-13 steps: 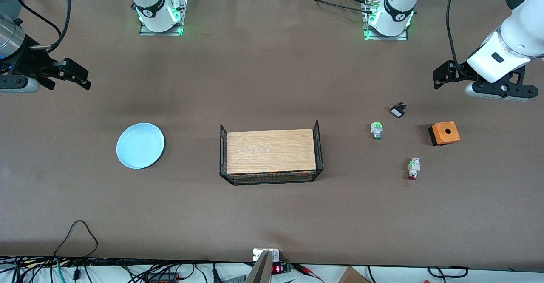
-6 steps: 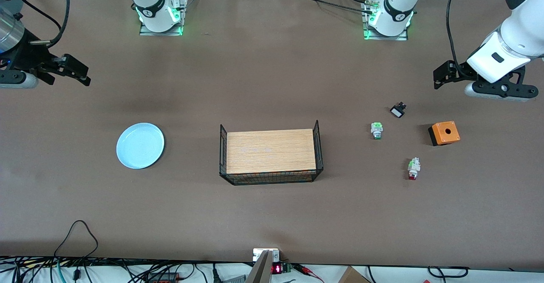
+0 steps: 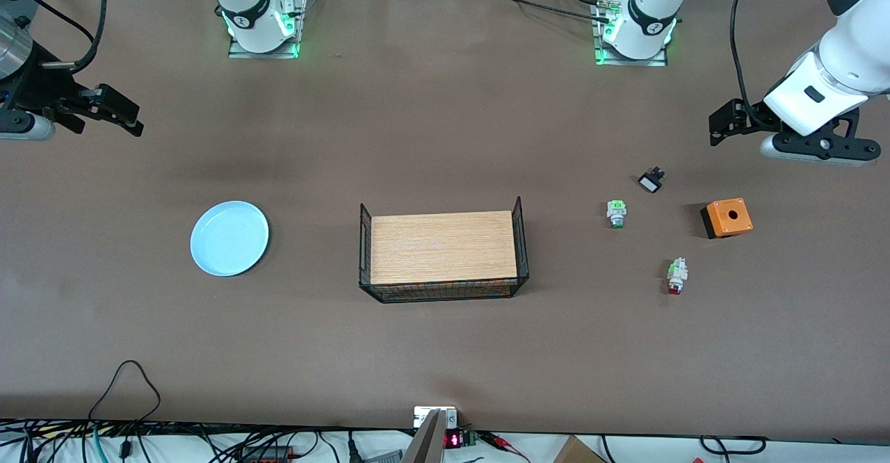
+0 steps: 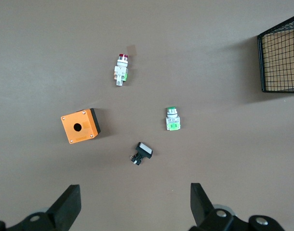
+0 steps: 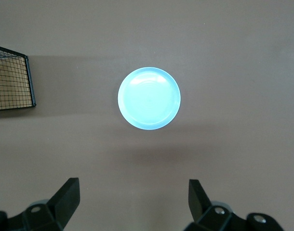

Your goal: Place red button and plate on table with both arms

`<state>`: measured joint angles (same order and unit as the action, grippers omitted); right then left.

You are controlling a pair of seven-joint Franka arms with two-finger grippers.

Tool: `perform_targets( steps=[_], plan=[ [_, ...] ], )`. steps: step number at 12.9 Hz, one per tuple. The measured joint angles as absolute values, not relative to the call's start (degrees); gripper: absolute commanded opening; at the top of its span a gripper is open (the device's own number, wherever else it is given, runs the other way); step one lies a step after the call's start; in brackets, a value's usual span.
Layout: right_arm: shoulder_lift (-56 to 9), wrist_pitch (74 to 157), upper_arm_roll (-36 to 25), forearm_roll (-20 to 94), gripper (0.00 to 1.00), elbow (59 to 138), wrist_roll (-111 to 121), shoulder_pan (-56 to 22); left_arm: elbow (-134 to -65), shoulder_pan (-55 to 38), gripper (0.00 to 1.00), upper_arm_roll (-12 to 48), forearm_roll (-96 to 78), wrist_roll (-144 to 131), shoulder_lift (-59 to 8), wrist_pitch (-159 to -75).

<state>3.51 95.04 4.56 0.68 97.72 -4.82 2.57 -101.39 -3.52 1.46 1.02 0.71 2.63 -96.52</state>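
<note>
You are at the reach step: both grippers hang empty with fingers wide, left gripper (image 3: 719, 126) needing to descend to the red button (image 3: 676, 275), right gripper (image 3: 115, 112) to the plate (image 3: 229, 238), both resting on the counter (image 3: 445, 136).

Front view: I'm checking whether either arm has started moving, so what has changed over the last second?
The right gripper, open and empty, has drifted toward the right arm's end of the table and slightly toward the robots' bases. The left gripper, open too, waits unmoved. The plate, red button, green button, orange box and mesh-framed board lie as before.
</note>
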Motion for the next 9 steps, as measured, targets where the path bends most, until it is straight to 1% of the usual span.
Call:
perform_targets(
  steps=[9],
  plan=[
    [3.6, 94.1, 4.6, 0.7, 1.0, 97.3, -4.7, 2.4, -101.4, -3.5, 1.0, 1.5, 1.0, 0.7, 2.6, -96.5]
  ],
)
